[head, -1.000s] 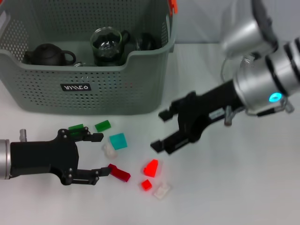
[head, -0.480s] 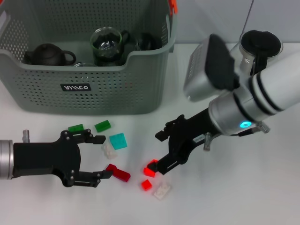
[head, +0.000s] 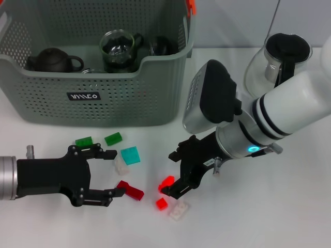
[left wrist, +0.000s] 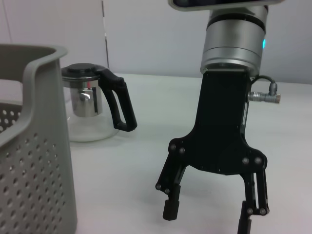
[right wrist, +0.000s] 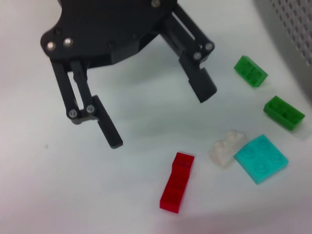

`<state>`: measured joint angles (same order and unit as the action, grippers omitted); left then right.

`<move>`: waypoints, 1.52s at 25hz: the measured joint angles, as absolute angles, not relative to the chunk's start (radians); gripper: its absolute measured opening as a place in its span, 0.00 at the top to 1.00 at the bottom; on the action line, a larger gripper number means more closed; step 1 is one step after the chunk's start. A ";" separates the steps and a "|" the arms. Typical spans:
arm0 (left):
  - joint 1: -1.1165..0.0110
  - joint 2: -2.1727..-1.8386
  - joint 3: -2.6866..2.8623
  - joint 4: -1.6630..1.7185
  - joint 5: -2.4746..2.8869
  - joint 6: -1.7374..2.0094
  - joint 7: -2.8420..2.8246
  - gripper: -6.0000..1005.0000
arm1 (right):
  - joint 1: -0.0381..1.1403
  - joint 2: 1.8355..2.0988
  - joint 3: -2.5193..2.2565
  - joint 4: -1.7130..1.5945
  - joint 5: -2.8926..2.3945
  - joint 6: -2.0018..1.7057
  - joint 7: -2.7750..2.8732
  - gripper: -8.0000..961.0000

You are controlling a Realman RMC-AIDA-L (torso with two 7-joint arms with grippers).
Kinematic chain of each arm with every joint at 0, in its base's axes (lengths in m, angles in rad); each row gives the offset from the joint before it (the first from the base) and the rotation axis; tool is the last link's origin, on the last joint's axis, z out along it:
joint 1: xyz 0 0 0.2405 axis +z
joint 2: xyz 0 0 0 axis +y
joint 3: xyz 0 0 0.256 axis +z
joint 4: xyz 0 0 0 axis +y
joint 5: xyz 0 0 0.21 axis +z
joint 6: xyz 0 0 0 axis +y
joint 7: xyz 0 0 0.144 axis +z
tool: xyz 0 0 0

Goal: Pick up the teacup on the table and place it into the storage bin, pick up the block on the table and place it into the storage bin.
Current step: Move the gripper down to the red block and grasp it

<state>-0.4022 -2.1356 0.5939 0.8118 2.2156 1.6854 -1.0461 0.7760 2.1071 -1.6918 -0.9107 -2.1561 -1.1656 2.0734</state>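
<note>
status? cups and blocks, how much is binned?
Done: dark teaware sits in the storage bin. In hand: nothing; the right tool, open, is over the red block; the left tool is open beside the long red block. Left: every block is on the table.

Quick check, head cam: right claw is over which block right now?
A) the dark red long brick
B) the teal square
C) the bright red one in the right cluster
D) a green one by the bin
C: the right claw hangs open directly at the bright red block, while the dark red long brick lies by the left claw.
</note>
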 joint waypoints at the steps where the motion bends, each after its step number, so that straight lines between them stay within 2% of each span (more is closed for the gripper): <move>1: -0.401 -2.135 0.593 0.810 2.216 1.682 -1.046 0.16 | 0.776 2.107 -1.706 -0.910 -2.155 -1.149 2.073 0.08; 38: -0.402 -2.129 0.592 0.772 2.208 1.670 -1.020 0.16 | 0.786 2.115 -1.932 -0.845 -2.069 -0.886 2.072 0.11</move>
<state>-0.4019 -2.1292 0.5921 0.7716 2.2076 1.6704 -1.0200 0.7856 2.1154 -1.9318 -0.8449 -2.0688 -0.8859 2.0724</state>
